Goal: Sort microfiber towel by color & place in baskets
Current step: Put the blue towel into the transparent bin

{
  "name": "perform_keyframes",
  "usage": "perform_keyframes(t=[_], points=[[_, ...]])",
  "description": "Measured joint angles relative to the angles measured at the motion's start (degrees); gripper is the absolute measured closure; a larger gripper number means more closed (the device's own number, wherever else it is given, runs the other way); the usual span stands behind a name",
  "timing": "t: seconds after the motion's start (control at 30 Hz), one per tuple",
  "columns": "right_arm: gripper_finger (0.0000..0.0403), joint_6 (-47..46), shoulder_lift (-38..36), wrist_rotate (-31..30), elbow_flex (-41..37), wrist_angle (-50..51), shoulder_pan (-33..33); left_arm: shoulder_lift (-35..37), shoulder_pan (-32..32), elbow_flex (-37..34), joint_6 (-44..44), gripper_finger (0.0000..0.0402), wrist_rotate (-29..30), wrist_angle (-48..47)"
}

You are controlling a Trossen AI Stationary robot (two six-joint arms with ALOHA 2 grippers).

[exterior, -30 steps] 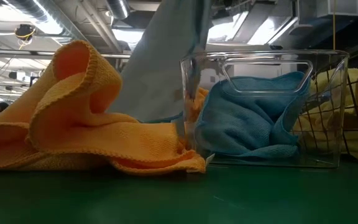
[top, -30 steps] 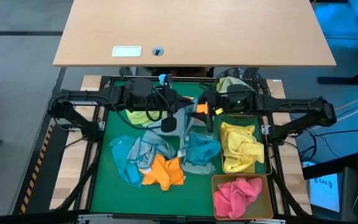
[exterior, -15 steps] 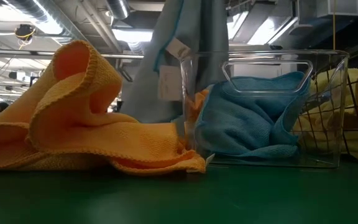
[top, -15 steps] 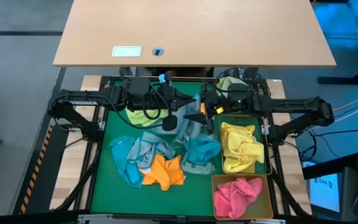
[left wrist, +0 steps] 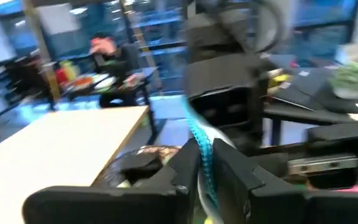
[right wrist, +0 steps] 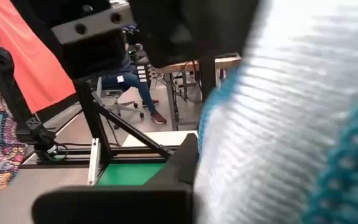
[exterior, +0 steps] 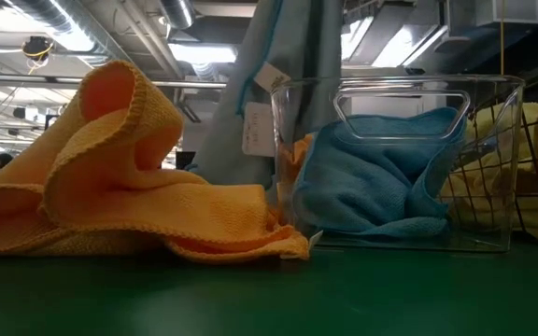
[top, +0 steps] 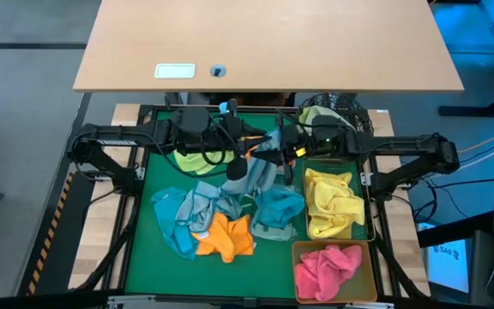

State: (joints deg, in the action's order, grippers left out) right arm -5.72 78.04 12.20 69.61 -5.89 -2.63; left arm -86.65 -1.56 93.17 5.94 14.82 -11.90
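Seemingly both grippers pinch grey-blue towel [top: 260, 176] edges.

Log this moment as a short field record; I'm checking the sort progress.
held towel: grey-blue towel hanging between both arms above the mat
left gripper: fingers around the towel's edge
right gripper: closed on the same towel
clear tub: teal towel
wire basket: yellow towels
amber tub: pink towel

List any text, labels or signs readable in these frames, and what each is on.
None can be read.
White care tag on the hanging grey-blue towel: print too small.
White label on the wooden tabletop: too small.
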Motion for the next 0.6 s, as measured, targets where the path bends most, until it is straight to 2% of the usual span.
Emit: perform_keyframes(t=[0.1, 0.17, 0.43, 0.6], points=[[0.0386, -1.98, -1.17, 0.32, 3.15, 8.46, 0.00, 0.02, 0.00, 0.00, -2.56, 0.0347, 5.72, -2.04], [0.0397, -2.02, -1.74, 0.47, 6.34, 14.54, 0.11, 0.02, 0.07, 0.00, -2.48, 0.0342, 7.21, -4.55], [0.0399, -3.58, -2.29, 0.43, 19.57, 34.62, 4.86, 0.02, 0.07, 0.00, -2.44, 0.0342, 6.89, -17.85], [0.0399, -5.76, -2.27, 0.22, 26.16, 40.72, 8.41, 0.02, -0.02, 0.00, -2.84, 0.0342, 6.66, -24.95]])
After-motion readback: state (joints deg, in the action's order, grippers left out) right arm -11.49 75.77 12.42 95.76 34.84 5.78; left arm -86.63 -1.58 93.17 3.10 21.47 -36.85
